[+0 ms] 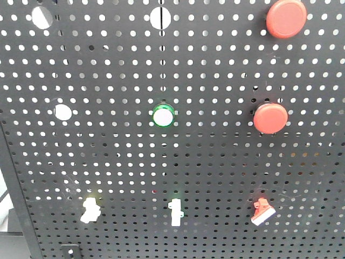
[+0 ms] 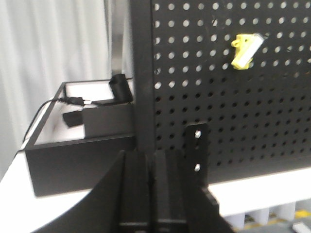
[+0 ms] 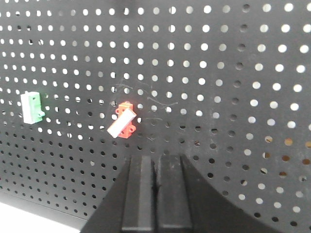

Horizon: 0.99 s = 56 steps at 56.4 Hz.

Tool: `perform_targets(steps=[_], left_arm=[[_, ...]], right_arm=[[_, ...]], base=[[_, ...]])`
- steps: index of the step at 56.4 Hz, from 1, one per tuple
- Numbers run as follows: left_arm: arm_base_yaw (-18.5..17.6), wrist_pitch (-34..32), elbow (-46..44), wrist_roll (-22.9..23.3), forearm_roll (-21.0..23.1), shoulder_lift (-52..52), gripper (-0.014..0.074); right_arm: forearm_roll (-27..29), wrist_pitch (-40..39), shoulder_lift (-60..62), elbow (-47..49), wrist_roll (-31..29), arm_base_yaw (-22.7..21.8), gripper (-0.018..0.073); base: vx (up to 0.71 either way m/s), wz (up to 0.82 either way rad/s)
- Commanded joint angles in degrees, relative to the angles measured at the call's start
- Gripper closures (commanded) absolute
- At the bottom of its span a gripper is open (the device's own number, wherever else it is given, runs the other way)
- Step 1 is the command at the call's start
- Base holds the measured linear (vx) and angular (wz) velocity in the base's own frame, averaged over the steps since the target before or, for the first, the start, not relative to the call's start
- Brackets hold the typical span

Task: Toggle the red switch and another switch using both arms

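Approach step. Red switch [image 3: 125, 122] and yellow switch [image 2: 244, 50] sit along the pegboard [image 1: 215, 162] bottom edge. Both end effectors closed, short of them; next, push levers.

— Bottom row of the pegboard [image 1: 215, 162]?
— Pale switch [image 1: 90, 209] left, green switch [image 1: 175, 212] centre, red switch [image 1: 262, 211] right, white tip tilted.
— Above?
— Green-ringed button [image 1: 163, 115] centre; two red buttons [image 1: 270, 117] right.
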<state>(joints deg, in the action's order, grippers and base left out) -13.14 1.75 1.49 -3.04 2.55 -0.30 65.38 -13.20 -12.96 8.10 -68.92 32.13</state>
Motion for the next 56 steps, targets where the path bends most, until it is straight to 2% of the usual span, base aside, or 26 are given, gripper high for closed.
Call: perform_targets(steps=[1,14,56], left_arm=[[0.5,-2.1,1.2,0.7,-0.1,-1.2,0.0594],[0.5,1.8,1.2,0.7,0.1,-1.4,0.0594],[0.5,1.8,1.2,0.7,0.1,-1.4,0.0594]], right_arm=[[-1.0,-1.9,-0.5,1.8,-0.5,-0.2,0.0566],[-1.0,-1.7,-0.5,1.8,-0.5,-0.2,0.0566],[-1.0,-1.8,-0.5,1.8,-0.5,-0.2,0.0566]], base=[[0.0,0.0],[0.0,0.0],[0.0,0.0]])
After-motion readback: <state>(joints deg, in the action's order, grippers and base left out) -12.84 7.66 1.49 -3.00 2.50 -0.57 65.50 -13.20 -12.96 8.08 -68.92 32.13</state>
